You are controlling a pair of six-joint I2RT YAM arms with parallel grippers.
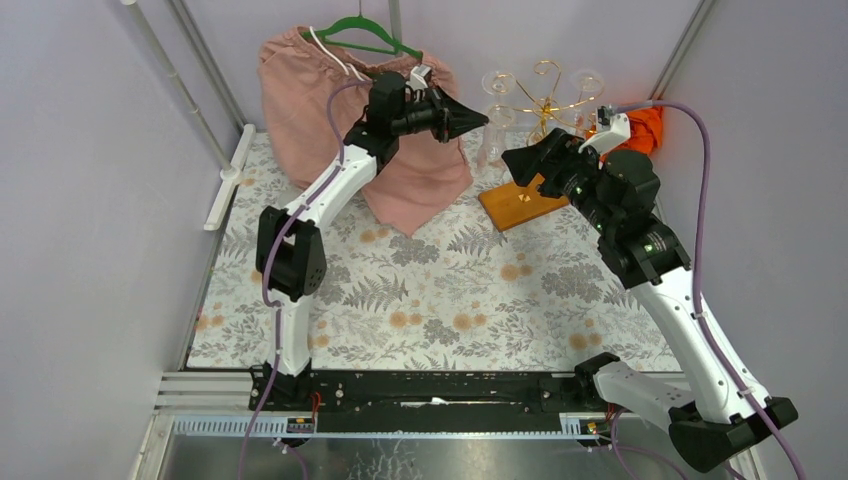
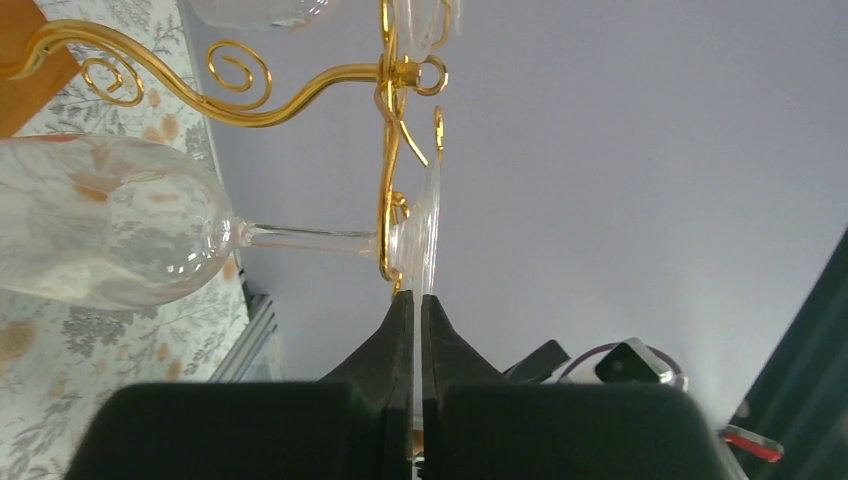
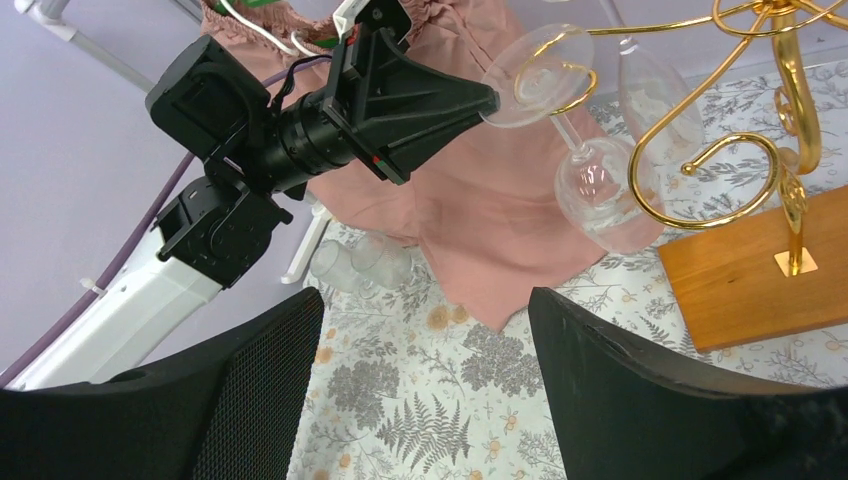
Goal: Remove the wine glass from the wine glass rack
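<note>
Wine glass [image 2: 110, 225] hung bowl-down from a curled arm on the left side of the wine glass rack [image 3: 798, 110] at far right, its foot pinched flat by the left gripper [image 2: 415, 300], second glass [image 3: 652, 95] hung just beside, right gripper [image 3: 425, 305] held spread wide near the wooden base [image 3: 745, 285]

Table [image 1: 440, 290], fern print. Wine glass rack [image 1: 520, 203] wooden base stands back right. Pink garment [image 1: 420, 190] hem rests left of it; clear glassware [image 3: 365, 262] lies beside hem.
</note>
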